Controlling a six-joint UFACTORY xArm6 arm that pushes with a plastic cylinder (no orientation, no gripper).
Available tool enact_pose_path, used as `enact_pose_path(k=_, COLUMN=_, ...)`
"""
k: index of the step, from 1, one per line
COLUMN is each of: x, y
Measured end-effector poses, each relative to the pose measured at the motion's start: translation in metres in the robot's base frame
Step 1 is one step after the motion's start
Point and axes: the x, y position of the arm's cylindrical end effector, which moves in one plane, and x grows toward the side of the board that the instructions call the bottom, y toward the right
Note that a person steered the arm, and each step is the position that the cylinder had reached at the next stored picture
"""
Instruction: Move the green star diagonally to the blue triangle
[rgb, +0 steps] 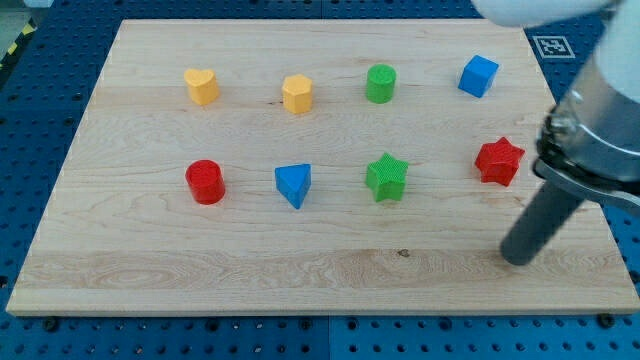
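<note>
The green star (386, 177) lies on the wooden board (300, 270) right of centre. The blue triangle (294, 184) lies to its left, a block's width apart. My tip (517, 256) rests on the board at the lower right, well to the right of and below the green star, and just below the red star (499, 160). The tip touches no block.
A red cylinder (205, 181) lies left of the blue triangle. Along the top row are a yellow heart (201, 86), a yellow hexagon (297, 94), a green cylinder (380, 83) and a blue cube (478, 76). The arm's body (600, 120) looms at the right edge.
</note>
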Motion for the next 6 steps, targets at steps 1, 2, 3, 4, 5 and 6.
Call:
enact_pose_path(k=1, x=-0.036, y=-0.013)
enact_pose_path(k=2, x=-0.043, y=-0.023)
enact_pose_path(k=3, x=-0.045, y=-0.058)
enact_pose_path(k=4, x=-0.068, y=-0.109)
enact_pose_path(k=5, x=-0.114, y=-0.150)
enact_pose_path(k=6, x=-0.125, y=-0.152)
